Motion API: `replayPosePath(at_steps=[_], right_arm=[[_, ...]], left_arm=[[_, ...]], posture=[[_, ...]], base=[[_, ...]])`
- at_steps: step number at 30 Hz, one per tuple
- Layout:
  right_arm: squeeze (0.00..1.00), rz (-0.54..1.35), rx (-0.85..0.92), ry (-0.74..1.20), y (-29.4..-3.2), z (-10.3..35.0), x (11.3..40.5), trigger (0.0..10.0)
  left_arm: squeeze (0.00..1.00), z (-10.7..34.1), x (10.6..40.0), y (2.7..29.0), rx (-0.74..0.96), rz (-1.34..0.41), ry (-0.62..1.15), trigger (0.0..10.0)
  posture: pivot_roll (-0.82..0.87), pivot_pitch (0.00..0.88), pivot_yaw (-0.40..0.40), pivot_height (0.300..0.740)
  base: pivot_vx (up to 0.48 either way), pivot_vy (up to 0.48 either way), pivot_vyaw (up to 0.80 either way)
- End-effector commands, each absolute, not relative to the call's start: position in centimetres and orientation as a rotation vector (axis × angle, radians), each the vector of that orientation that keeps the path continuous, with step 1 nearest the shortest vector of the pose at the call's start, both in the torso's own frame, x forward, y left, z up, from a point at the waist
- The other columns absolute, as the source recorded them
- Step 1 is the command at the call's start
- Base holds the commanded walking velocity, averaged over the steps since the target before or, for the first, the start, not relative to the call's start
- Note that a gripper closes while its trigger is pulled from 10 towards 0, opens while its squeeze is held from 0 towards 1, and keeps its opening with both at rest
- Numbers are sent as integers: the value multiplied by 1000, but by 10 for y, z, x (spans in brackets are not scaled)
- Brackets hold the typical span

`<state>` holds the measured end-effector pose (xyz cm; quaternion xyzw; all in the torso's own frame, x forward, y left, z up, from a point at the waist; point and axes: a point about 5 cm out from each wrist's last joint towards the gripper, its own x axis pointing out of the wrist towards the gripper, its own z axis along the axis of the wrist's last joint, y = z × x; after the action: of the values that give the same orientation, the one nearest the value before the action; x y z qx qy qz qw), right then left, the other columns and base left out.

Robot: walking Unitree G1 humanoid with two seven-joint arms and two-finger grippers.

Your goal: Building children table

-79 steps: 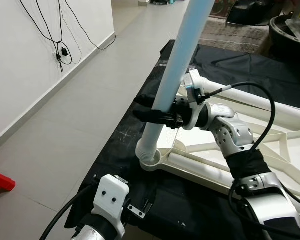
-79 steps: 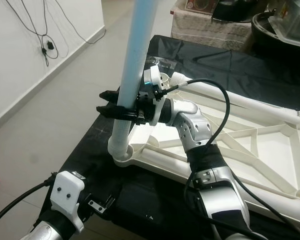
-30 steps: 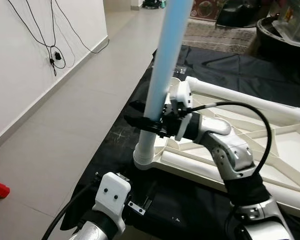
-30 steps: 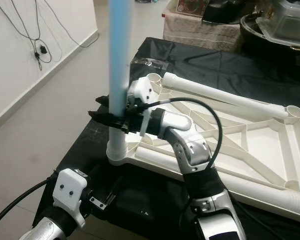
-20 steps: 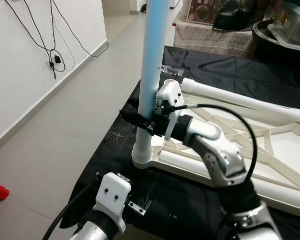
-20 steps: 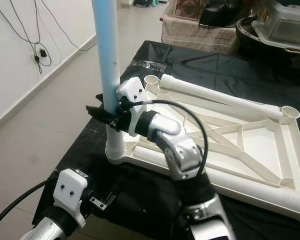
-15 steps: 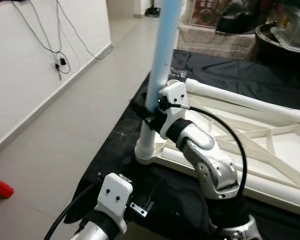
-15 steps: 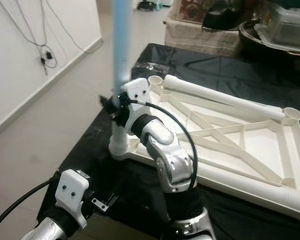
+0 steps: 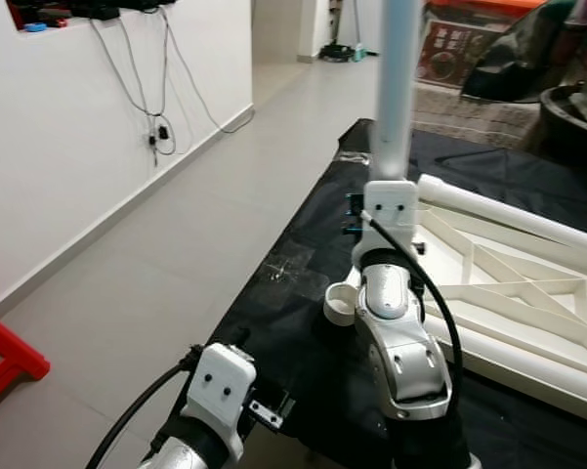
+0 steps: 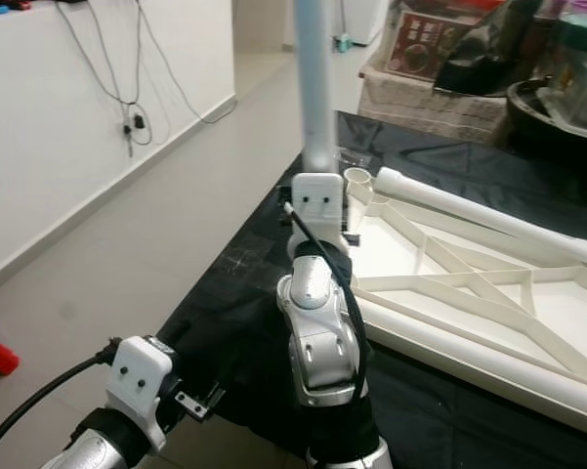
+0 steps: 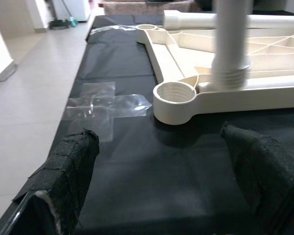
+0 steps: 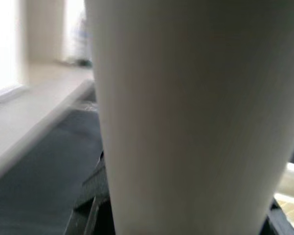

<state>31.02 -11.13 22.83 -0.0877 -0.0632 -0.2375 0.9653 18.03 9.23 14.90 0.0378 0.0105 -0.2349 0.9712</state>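
Observation:
The white children's table top [image 9: 527, 293] lies upside down on a black cloth. My right gripper [image 12: 181, 218] is shut on a long pale table leg [image 9: 398, 78], holding it upright above the near left corner. In the left wrist view the leg's threaded end [image 11: 230, 73] sits just beyond the round corner socket [image 11: 173, 95], which is empty. The right arm hides that end in the head views. A second leg [image 10: 469, 205] lies along the far edge of the top. My left gripper [image 11: 161, 166] is open, low at the cloth's near edge, facing the socket.
The black cloth [image 9: 303, 264] covers a low platform with a taped clear patch [image 11: 107, 105]. Bare tiled floor [image 9: 176, 244] runs along its left, bounded by a white wall with hanging cables [image 9: 156, 127]. A red object [image 9: 10, 357] sits at far left. Boxes and a dark bin [image 9: 566, 107] stand behind.
The head camera has shifted. The leg, earlier leaning with its end seated in the corner socket, is now upright with its threaded end out of the socket. The right arm has swung in front of it.

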Motion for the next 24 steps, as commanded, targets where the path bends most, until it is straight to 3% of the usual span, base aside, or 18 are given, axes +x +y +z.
replayPosePath(at_steps=[1, 7, 12, 16, 21, 22, 24], right_arm=[[0, -497, -36, 33, -87, 208, 305, 10000], [0, -461, 81, 98, -78, 206, 309, 10000], [0, -21, 263, -306, -73, 268, 327, 10000], [0, 41, 297, -408, -84, 292, 331, 10000], [0, 322, 371, -447, -83, 310, 329, 10000], [0, 417, 392, -419, -79, 307, 326, 10000], [0, 484, 408, -405, -76, 304, 324, 10000]], left_arm=[[0, 146, 180, 92, 80, -478, 31, 10000], [0, 146, 180, 92, 82, -476, 32, 10000], [0, 145, 182, 93, 85, -473, 31, 10000], [0, 145, 186, 95, 90, -452, 31, 10000], [0, 151, 201, 103, 96, -386, 19, 10000], [1000, 154, 206, 105, 84, -385, 8, 10000], [1000, 156, 209, 107, 73, -387, 0, 10000]], posture=[[92, 119, -56, 740], [94, 127, -53, 740], [95, 124, -55, 740], [91, 116, -52, 740], [89, 104, -52, 740], [89, 98, -51, 740], [88, 97, -51, 740]], base=[[0, 0, 0], [0, 0, 0], [0, 0, 0], [0, 0, 0], [0, 0, 0], [0, 0, 0], [0, 0, 0]])
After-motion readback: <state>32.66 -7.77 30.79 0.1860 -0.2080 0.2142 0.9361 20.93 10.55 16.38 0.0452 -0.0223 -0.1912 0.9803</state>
